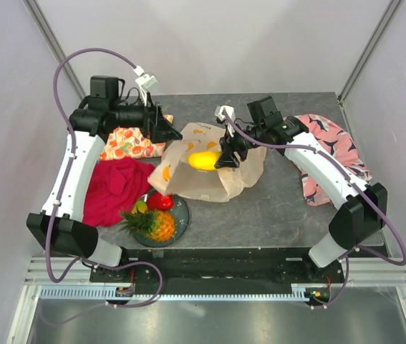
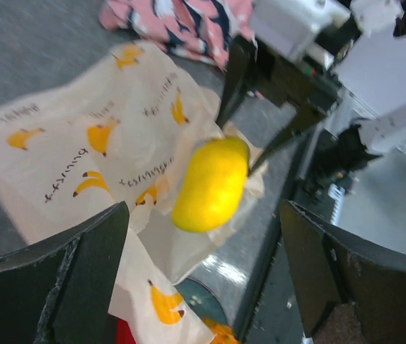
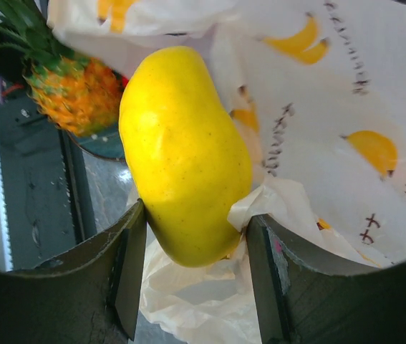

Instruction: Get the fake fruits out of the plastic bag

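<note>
1. Table (image 1: 281,208): grey top. Arms reach in from the 6 o'clock edge.
2. Plastic bag (image 1: 203,183): cream film printed with bananas, standing open at table centre.
3. Cloths: red cloth (image 1: 113,188) at the bag's 9 o'clock, orange-printed cloth (image 1: 127,143) at its 10 o'clock, pink patterned cloth (image 1: 331,143) well apart at 3 o'clock.
4. Plate (image 1: 181,215): dark, just beside the bag's 7 o'clock corner. It carries the pineapple (image 1: 156,224) and the red pepper (image 1: 160,201), both already out of the bag.
5. Mango (image 1: 203,160): yellow, over the bag's upper part, outside the film. It is lifted, not resting.
6. Right gripper (image 1: 225,159): closed partway onto the mango, fingers clamping its narrow width at one end. The right wrist view shows a fold of bag film caught against one finger beside the fruit.
7. Left gripper (image 1: 167,131): fingers spread wide with nothing between them, hanging at the mango's 10 o'clock, apart from it.
8. Key relation: the mango's long axis runs roughly 9-to-3 in the top view and points straight out from the right gripper, which holds the 3 o'clock end. The right arm has it, and the plate lies at 7 o'clock from the fruit.
9. Judgement: the carry goes toward 7 o'clock. The snagged film may drag the bag along.
</note>
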Available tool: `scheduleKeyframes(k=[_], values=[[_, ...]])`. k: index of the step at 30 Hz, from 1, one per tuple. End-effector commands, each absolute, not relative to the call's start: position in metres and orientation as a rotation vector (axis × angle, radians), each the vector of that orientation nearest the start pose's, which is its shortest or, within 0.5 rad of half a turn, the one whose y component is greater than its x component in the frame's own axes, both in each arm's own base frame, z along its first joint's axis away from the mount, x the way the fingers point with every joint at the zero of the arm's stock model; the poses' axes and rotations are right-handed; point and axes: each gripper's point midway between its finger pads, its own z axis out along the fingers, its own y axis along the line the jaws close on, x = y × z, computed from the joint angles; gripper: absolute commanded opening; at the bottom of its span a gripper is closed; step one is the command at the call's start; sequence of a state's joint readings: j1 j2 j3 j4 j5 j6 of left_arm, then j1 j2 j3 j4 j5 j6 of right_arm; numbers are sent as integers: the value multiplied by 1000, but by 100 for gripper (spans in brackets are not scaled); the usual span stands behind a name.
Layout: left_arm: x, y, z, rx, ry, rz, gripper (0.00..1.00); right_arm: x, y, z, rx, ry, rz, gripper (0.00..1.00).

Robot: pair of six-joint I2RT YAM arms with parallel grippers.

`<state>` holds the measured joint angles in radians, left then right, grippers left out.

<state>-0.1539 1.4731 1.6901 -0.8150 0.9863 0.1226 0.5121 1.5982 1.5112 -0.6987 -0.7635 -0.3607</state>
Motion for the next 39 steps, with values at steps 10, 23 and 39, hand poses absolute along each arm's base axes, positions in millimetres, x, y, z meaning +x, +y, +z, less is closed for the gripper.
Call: scheduleKeyframes(k=[10, 23, 39], values=[[266, -251, 290, 1288, 1892, -1085, 98, 287, 275, 285, -1368, 1716, 858, 40], [286, -276, 264, 1287, 1933, -1117, 77, 280, 277, 290, -1367, 1700, 900, 39], [285, -277, 247, 1292, 1973, -1135, 9, 280, 282, 285, -1341, 1709, 942, 37]])
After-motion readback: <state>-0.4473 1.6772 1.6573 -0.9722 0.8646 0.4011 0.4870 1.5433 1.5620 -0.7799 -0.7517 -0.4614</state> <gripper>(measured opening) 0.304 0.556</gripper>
